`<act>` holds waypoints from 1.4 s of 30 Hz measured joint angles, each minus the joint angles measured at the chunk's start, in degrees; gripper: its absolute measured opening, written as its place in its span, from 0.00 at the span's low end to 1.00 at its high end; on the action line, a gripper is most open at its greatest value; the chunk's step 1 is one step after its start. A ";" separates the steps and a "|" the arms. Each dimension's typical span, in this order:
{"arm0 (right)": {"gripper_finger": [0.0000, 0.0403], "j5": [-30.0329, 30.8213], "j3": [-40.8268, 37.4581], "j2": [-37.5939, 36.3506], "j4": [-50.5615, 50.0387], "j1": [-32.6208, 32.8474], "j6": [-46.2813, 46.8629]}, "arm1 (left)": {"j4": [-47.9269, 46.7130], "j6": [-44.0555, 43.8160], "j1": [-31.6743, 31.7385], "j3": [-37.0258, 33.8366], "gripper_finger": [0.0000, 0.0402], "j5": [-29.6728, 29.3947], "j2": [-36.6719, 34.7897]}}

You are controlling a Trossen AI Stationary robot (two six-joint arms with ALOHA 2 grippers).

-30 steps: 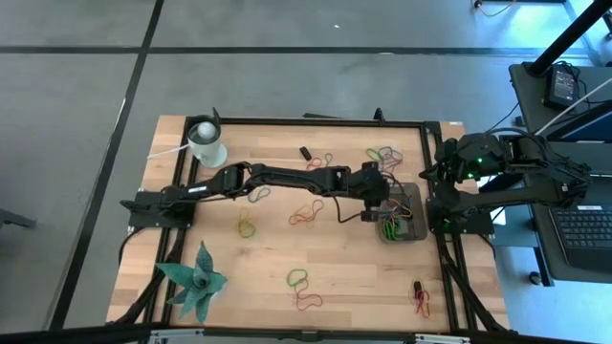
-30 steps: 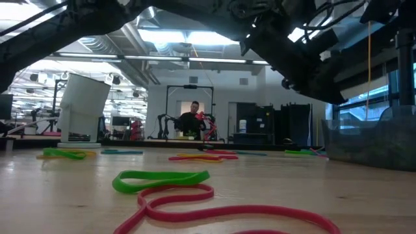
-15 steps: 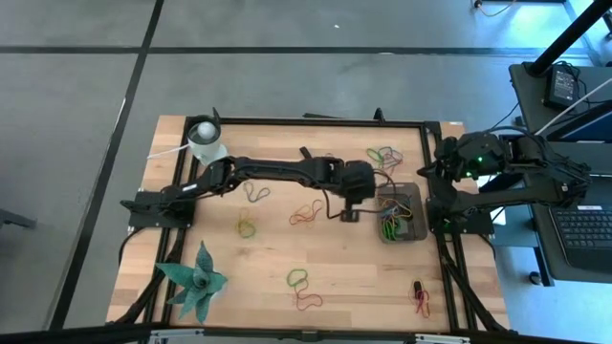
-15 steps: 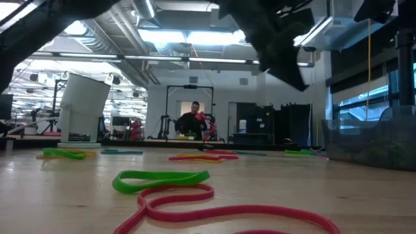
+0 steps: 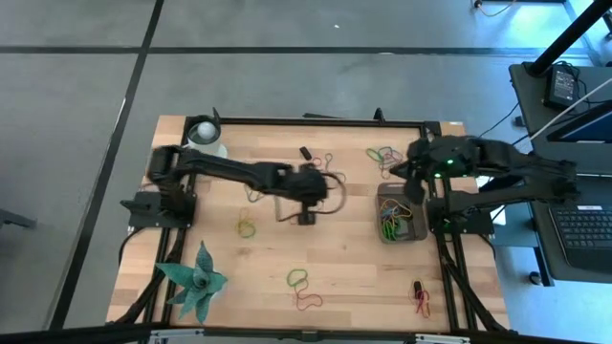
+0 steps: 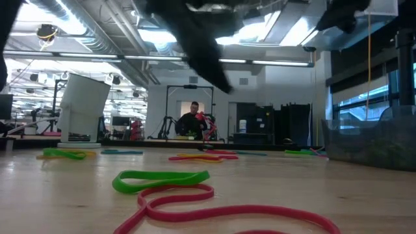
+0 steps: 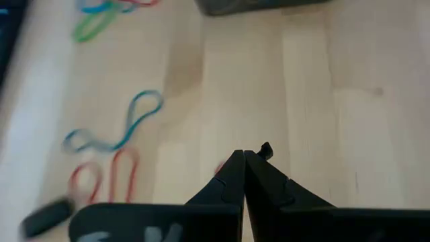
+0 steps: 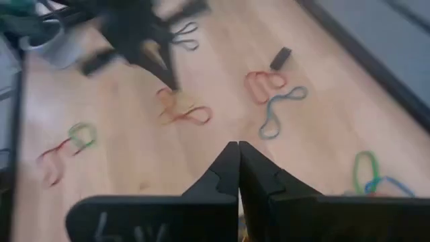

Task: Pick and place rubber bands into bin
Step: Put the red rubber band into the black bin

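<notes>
The bin [image 5: 400,212] sits at the right edge of the surface [image 5: 277,258], several rubber bands [image 5: 390,226] in it; others lie scattered to its left; a cup [image 5: 204,137] stands at the far left corner.

Pale matt wooden table [image 5: 354,277], glossy rubber bands [image 6: 160,181], matt dark plastic bin [image 5: 417,229].
</notes>
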 joint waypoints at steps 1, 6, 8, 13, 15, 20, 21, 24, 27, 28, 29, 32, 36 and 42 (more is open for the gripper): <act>0.01 1.80 -0.80 0.91 2.14 0.00 0.16 | 0.44 -0.57 -0.20 -3.34 0.00 -0.93 -3.38; 0.08 6.61 -1.74 8.17 11.87 -2.48 2.75 | 0.74 -3.06 -0.62 -16.92 0.00 -4.35 -19.71; 0.13 6.63 -1.73 11.57 15.84 -4.54 3.52 | 1.11 -3.94 -0.62 -21.45 0.00 -4.34 -26.15; 0.25 6.59 2.08 21.02 14.39 -11.32 10.27 | 1.40 -5.62 -0.55 -31.78 0.00 -4.31 -43.01; 0.30 6.60 4.63 24.44 10.92 -14.02 12.58 | 1.45 -5.56 -0.55 -35.03 0.00 -4.22 -49.30; 0.38 6.56 11.11 31.91 1.02 -20.38 13.48 | 1.20 -4.70 -0.55 -40.98 0.00 -0.75 -63.47; 0.39 6.55 12.20 33.21 -1.14 -21.73 13.79 | 1.09 -4.47 -0.55 -41.84 0.00 -0.52 -65.87; 0.42 4.78 14.67 37.10 -7.56 -25.83 13.96 | -0.79 -4.74 -0.55 -43.46 0.00 0.66 -71.75; 0.44 3.56 15.12 40.35 -11.45 -29.37 14.14 | -3.53 -4.82 -0.55 -43.58 0.00 1.27 -75.88; 0.44 3.50 15.14 41.35 -12.36 -30.46 13.99 | -4.35 -4.86 -0.55 -43.60 0.00 1.65 -77.09; 0.44 3.39 15.14 42.36 -13.33 -31.47 13.57 | -4.75 -4.88 -0.55 -43.60 0.00 1.76 -78.10; 0.44 1.95 15.14 45.17 -16.18 -33.97 10.44 | -5.94 -4.88 -0.55 -43.60 0.00 1.76 -80.45; 0.44 1.03 15.14 48.78 -17.81 -35.58 4.57 | -6.41 -4.88 -0.55 -43.60 0.00 1.76 -82.16; 0.44 0.93 15.16 54.24 -17.87 -36.55 -1.52 | -6.82 -4.90 -0.55 -43.60 0.00 1.76 -82.46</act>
